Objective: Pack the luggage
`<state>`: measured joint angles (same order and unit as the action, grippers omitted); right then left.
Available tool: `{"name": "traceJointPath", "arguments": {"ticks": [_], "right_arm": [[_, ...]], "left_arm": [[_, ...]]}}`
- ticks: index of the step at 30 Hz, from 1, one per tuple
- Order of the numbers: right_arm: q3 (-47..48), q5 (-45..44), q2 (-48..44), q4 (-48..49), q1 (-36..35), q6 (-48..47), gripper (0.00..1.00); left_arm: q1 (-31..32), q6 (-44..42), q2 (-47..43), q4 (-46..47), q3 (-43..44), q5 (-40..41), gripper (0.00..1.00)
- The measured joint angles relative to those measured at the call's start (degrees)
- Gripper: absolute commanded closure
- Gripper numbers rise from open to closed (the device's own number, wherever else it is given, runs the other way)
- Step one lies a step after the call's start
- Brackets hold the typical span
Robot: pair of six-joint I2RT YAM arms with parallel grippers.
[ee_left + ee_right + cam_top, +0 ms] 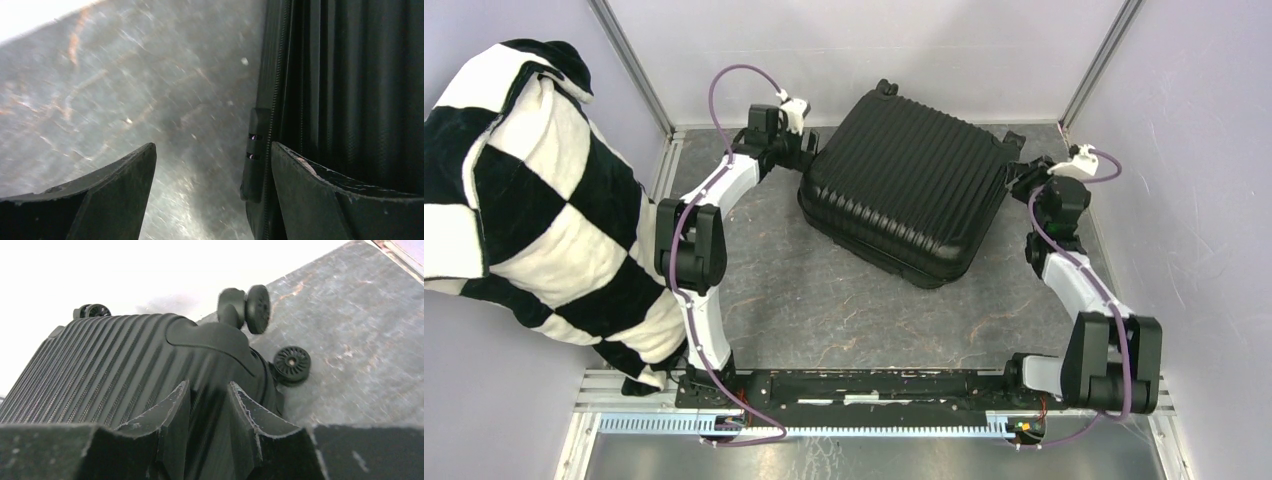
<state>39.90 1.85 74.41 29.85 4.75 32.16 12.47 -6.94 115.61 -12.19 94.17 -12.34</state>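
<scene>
Top external view: the big black ribbed hard suitcase (904, 190) lies shut at the grey table's (824, 300) 12 o'clock. Left claw (212, 150) gapes wide at its 9 o'clock. Right claw (209, 385) is narrow and holds nothing at 3 o'clock. I think a push might spin the slippery case away.

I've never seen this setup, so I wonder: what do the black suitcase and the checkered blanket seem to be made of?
Suitcase: likely hard moulded plastic, matte black; its stiff ribs catch a faint sheen. Blanket: seems plush fleece; fuzzy surface, soft rumpled folds.
</scene>
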Motion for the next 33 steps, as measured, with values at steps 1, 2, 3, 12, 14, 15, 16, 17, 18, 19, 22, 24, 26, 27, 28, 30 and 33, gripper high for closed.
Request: {"name": "traceJointPath", "arguments": {"ticks": [1,2,3,12,14,15,16,17,18,19,22,24,26,27,28,30,33], "right_arm": [[-1.0,0.1,-1.2,-0.1,0.8,0.6,0.59],[-2.0,-0.2,-3.0,-1.0,1.6,1.1,0.59],[-2.9,-0.8,-4.8,-2.4,2.5,1.2,0.59],[-0.9,-8.6,2.8,-12.8,8.5,-0.1,0.61],[1.9,-7.3,8.5,-14.5,8.5,-0.8,0.62],[3.7,-5.8,11.3,-15.3,8.5,-1.2,0.62],[6.0,-4.2,14.2,-16.0,8.0,-1.9,0.62],[8.8,-2.5,17.2,-16.9,7.6,-2.7,0.62],[10.9,-1.0,19.3,-17.3,7.0,-3.4,0.62],[13.2,0.7,21.1,-17.9,6.0,-4.4,0.62],[16.7,2.4,23.3,-18.8,4.5,-7.5,0.62],[17.3,3.0,23.7,-18.6,3.6,-8.4,0.62],[17.6,3.7,24.4,-17.9,2.4,-9.1,0.62],[18.0,3.8,24.8,-17.8,1.6,-9.4,0.62],[18.6,3.8,25.4,-17.5,0.8,-9.7,0.63],[19.9,3.8,26.6,-17.0,-0.9,-10.2,0.63],[21.7,4.6,28.3,-16.3,-3.7,-11.1,0.63]], "left_arm": [[0.1,-0.5,-0.4,-0.3,-1.5,-0.9,0.09],[0.3,-1.0,-0.9,-0.5,-3.2,-1.7,0.1],[0.4,-1.2,-1.6,-0.1,-4.4,-2.2,0.1],[0.9,-3.0,-4.8,-0.1,-7.9,-3.1,0.11],[0.9,-3.0,-5.0,0.0,-8.2,-3.1,0.11],[0.9,-3.0,-5.2,0.1,-8.4,-3.1,0.12],[0.9,-3.0,-5.5,0.2,-8.8,-3.1,0.12],[0.9,-3.0,-5.8,0.3,-9.2,-3.1,0.12],[0.9,-3.0,-6.0,0.3,-9.5,-3.1,0.13],[0.9,-3.0,-6.4,0.5,-10.1,-3.1,0.13],[0.5,-3.0,-8.3,0.5,-12.5,-3.0,0.14],[0.3,-3.0,-10.2,0.3,-14.5,-3.0,0.14],[0.0,-3.2,-12.2,-0.6,-16.5,-2.7,0.14],[-0.1,-3.5,-13.4,-1.5,-17.6,-2.6,0.14],[-0.3,-4.0,-14.7,-2.4,-18.6,-2.6,0.14],[-0.8,-4.4,-17.1,-3.9,-20.4,-2.4,0.14],[-1.2,-4.5,-21.9,-6.0,-23.3,-2.0,0.14]]}}
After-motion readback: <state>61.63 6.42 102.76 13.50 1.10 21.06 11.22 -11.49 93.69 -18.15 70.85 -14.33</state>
